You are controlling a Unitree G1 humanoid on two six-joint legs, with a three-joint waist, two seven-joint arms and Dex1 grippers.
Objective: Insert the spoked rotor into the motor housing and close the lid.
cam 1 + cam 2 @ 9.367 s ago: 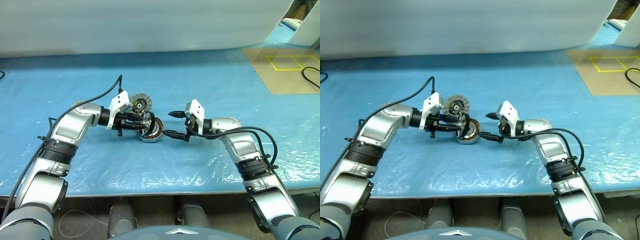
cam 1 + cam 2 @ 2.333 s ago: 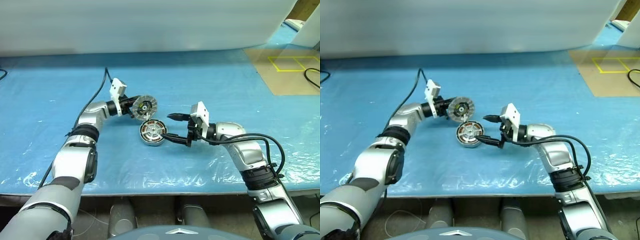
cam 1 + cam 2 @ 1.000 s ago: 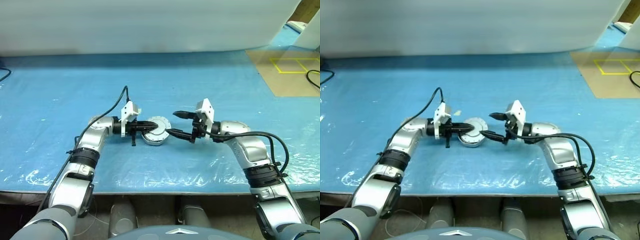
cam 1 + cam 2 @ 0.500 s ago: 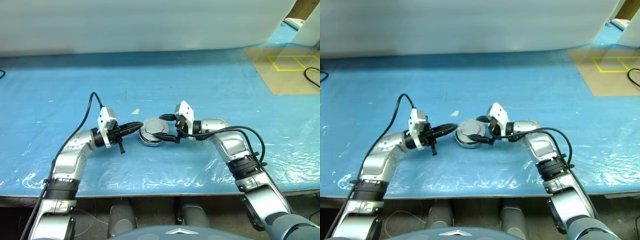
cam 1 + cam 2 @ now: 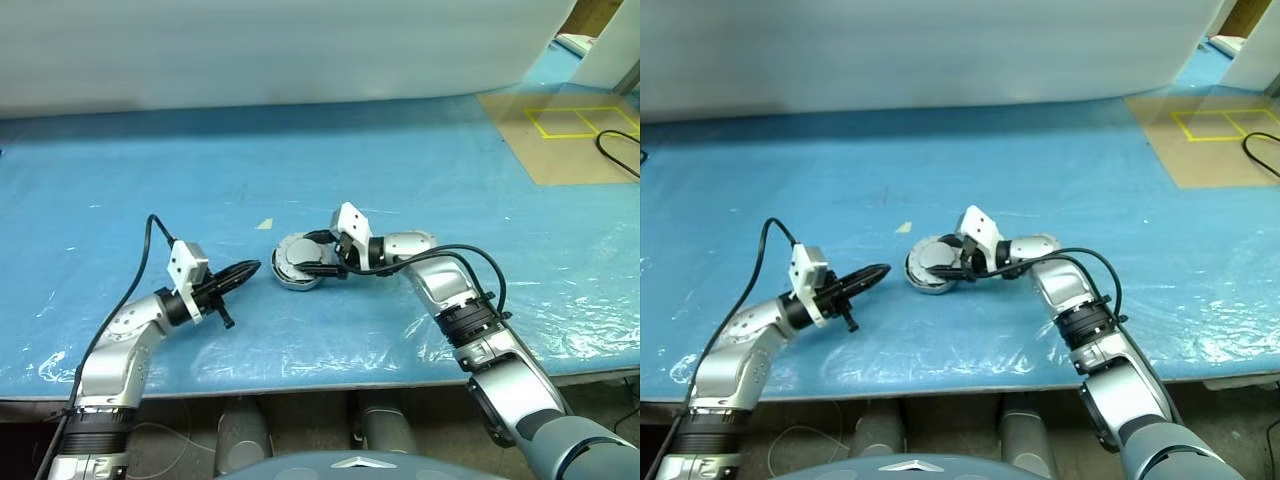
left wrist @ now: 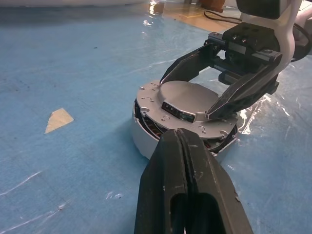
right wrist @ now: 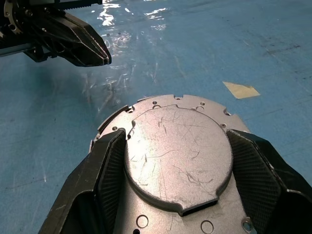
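Note:
The motor housing (image 5: 294, 279) sits on the blue sheet at mid-table. Its lid (image 7: 175, 146) lies flat on top, smooth grey face up. The spoked rotor is hidden. My right gripper (image 7: 176, 134) reaches in from the right, and its two fingers press against either side of the lid's raised round centre. My left gripper (image 5: 250, 268) hovers a short way left of the housing, pointing at it. It is shut and holds nothing. In the left wrist view, copper windings show in the gap under the lid's rim (image 6: 146, 114).
A small beige tape scrap (image 5: 264, 224) lies just behind the housing. At the back right, a brown board (image 5: 570, 140) marked with yellow lines carries a black cable (image 5: 612, 152). A white panel runs along the table's far edge.
The lid was standing open earlier and now lies shut on the housing. My left gripper has drawn back leftward from the housing. My right gripper has slid in over the lid and narrowed.

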